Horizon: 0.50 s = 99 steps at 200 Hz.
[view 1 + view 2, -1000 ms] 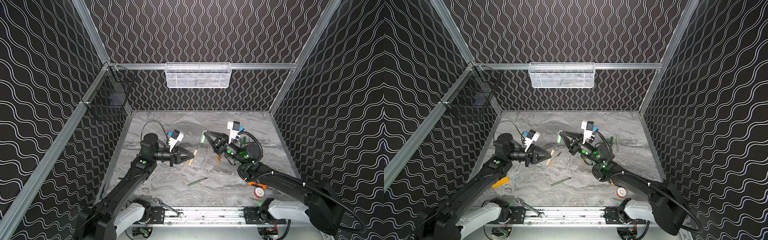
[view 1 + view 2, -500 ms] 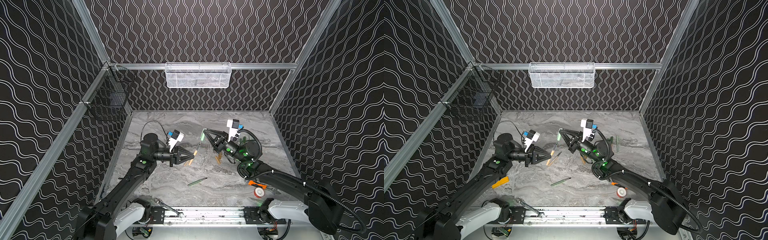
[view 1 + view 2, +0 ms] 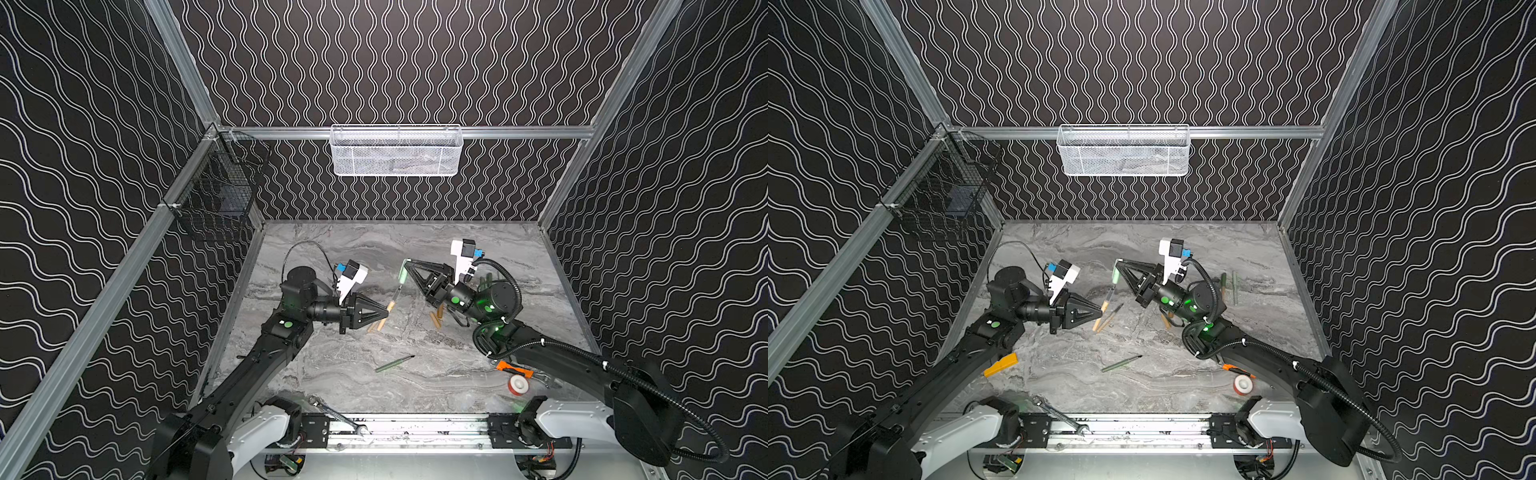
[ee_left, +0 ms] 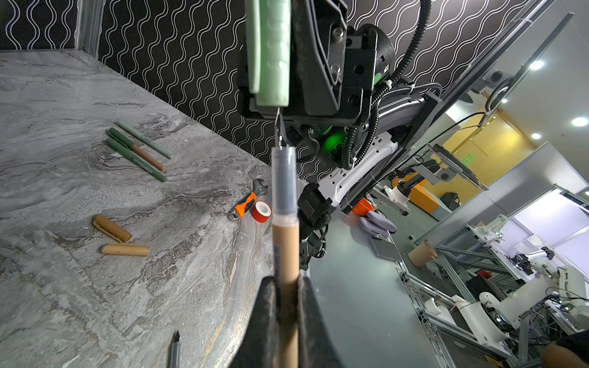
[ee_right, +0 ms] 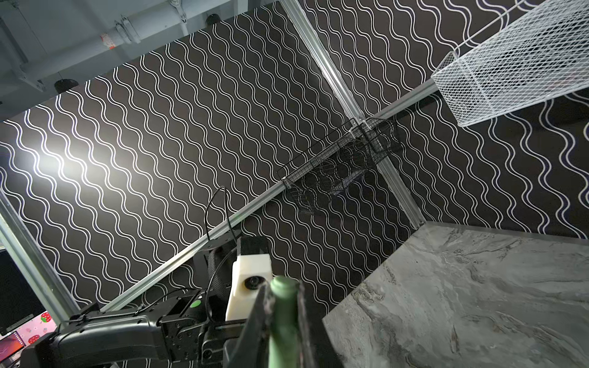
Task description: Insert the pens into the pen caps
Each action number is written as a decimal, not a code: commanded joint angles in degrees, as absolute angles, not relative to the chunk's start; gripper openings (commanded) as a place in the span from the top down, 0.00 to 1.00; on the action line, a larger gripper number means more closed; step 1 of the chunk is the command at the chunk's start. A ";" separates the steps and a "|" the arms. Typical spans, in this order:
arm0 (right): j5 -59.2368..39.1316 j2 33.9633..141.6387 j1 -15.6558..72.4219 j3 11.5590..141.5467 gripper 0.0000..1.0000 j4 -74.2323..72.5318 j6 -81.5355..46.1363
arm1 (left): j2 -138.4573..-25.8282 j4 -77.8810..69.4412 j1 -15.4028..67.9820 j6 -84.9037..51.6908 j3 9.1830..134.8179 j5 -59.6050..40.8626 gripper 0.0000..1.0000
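Currently left claw [image 4: 286, 282] pinches tan pen [image 4: 286, 245], right claw [image 5: 282, 288] pinches pale green cap [image 4: 271, 57]; off-centre nib may snag cap rim.

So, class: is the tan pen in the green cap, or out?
Out. In the left wrist view the pen shows its grey neck; only its fine tip reaches the mouth of the cap.
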<state>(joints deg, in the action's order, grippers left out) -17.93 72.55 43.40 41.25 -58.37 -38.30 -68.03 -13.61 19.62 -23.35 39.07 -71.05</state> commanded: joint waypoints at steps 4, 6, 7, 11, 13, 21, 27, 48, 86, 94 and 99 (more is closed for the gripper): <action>-18.46 72.15 43.39 41.29 0.85 -60.79 -39.16 | -67.78 -13.51 19.15 -21.56 39.76 -70.33 1.00; -18.46 72.16 43.41 41.35 0.85 -60.59 -39.12 | -67.66 -13.46 19.05 -21.47 39.76 -70.27 1.00; -18.46 72.11 43.41 41.37 0.85 -60.49 -39.07 | -67.67 -13.45 19.06 -21.46 39.79 -70.25 1.00; -18.46 72.07 43.42 41.47 0.85 -60.20 -38.96 | -67.55 -13.49 18.98 -21.46 39.81 -70.23 1.00; -18.52 72.07 43.42 41.53 0.85 -60.09 -38.94 | -67.45 -13.57 18.92 -21.49 39.77 -70.22 1.00; -18.53 72.07 43.39 41.47 0.85 -59.98 -38.94 | -67.33 -14.36 18.81 -21.91 39.57 -70.22 1.00; -18.54 72.13 43.38 41.33 0.85 -60.31 -39.01 | -67.20 -15.00 18.72 -22.44 39.38 -70.29 1.00; -18.79 72.40 43.41 41.22 0.85 -60.77 -39.58 | -67.24 -15.47 18.38 -22.77 39.27 -70.31 1.00; -18.89 73.25 43.50 40.95 0.85 -62.26 -40.52 | -67.32 -17.88 18.16 -24.49 38.82 -70.85 1.00; -18.95 73.38 43.50 41.04 0.85 -62.39 -40.61 | -67.32 -17.93 18.19 -24.43 38.67 -70.92 1.00; -18.98 73.52 43.52 41.11 0.85 -62.51 -40.67 | -67.25 -18.01 18.13 -24.43 38.73 -70.94 1.00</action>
